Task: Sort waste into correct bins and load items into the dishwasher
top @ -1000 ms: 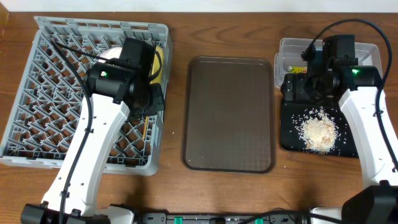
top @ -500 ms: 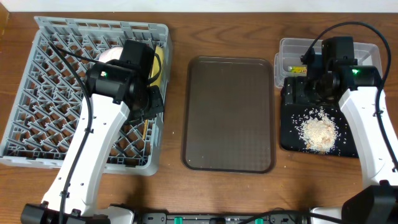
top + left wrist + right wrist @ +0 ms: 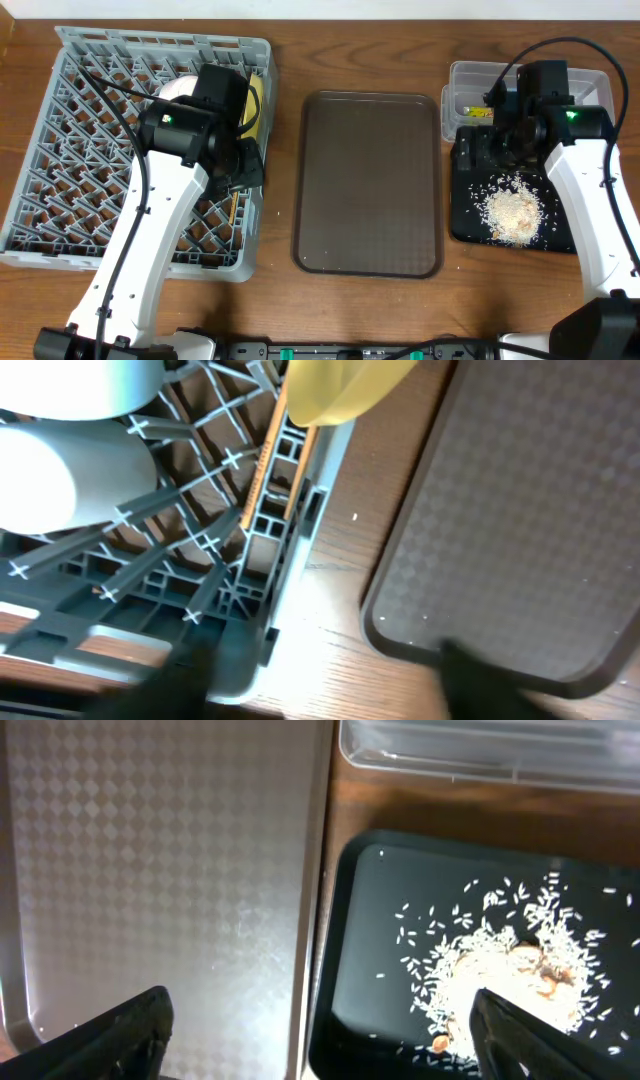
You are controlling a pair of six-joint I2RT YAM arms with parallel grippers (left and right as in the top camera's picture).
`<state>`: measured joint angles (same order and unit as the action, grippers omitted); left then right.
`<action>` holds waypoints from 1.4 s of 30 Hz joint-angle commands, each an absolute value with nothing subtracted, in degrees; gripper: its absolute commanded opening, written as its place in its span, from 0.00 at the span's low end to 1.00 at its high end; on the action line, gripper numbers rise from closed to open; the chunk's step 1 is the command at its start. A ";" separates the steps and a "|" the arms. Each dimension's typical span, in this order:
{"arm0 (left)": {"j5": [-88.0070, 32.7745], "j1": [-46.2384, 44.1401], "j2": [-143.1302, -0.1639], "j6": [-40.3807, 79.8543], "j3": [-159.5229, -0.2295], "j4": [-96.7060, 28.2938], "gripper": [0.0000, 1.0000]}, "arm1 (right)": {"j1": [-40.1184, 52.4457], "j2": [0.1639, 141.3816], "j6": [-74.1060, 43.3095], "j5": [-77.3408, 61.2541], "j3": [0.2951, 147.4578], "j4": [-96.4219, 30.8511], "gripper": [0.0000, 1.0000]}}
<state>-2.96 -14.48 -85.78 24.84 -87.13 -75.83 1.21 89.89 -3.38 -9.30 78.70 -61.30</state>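
The grey dishwasher rack [image 3: 100, 170] holds a white bowl [image 3: 175, 88], the yellow plate [image 3: 340, 385] standing on edge, and wooden chopsticks [image 3: 265, 460] leaning in its right edge cells. My left gripper [image 3: 325, 695] hovers open over that edge, fingers blurred, nothing between them. Rice-like crumbs [image 3: 500, 970] lie piled in the black tray [image 3: 370, 970]. My right gripper [image 3: 325, 1040] hangs open above the tray's left rim, empty. Behind it the clear tub [image 3: 470, 85] holds the colourful wrapper [image 3: 478, 110].
The brown serving tray [image 3: 370, 185] lies bare between the rack and the bins. Bare wooden table [image 3: 330, 630] shows in the narrow gap beside the rack. The left arm [image 3: 150, 250] stretches over the rack's right half.
My left gripper has opened from shut, and the chopsticks rest in the rack's edge cells. Both arms have hardly shifted.
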 commanded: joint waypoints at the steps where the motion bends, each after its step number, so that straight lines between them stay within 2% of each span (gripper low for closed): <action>1: 0.47 -14.55 -86.13 21.34 -87.61 -76.12 0.80 | 1.52 88.71 -3.79 -9.06 79.07 -61.54 0.99; 10: 4.34 -14.61 -75.92 17.78 -79.42 -68.27 0.80 | 1.52 79.00 -3.77 -9.04 76.38 -60.47 0.99; 19: 4.32 -14.61 -46.19 14.87 -57.17 -54.74 0.80 | 1.52 52.58 -3.79 -6.07 57.25 -51.64 0.99; 20: 4.34 -14.59 -43.55 14.87 -55.86 -54.70 0.81 | 1.52 50.68 -3.77 -5.61 56.16 -51.68 0.99; 21: 4.36 -14.59 -40.71 14.83 -54.63 -54.85 0.89 | 1.52 47.86 -3.75 -4.91 54.76 -51.96 0.99; 24: 4.34 -14.59 -35.14 14.85 -53.23 -56.21 0.90 | 1.52 42.06 -3.75 -2.94 52.60 -54.57 0.99; 34: 4.34 -14.59 -31.00 14.85 -53.23 -56.90 0.92 | 1.52 36.34 -3.77 -3.01 52.14 -69.34 0.99; 42: 4.34 -14.59 -31.05 14.85 -53.23 -56.90 0.92 | 1.52 36.34 -3.77 -3.03 52.10 -69.17 0.99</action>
<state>3.42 -14.48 -31.00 15.99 -53.69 -56.80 1.21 36.51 -3.62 -3.60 52.36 -69.17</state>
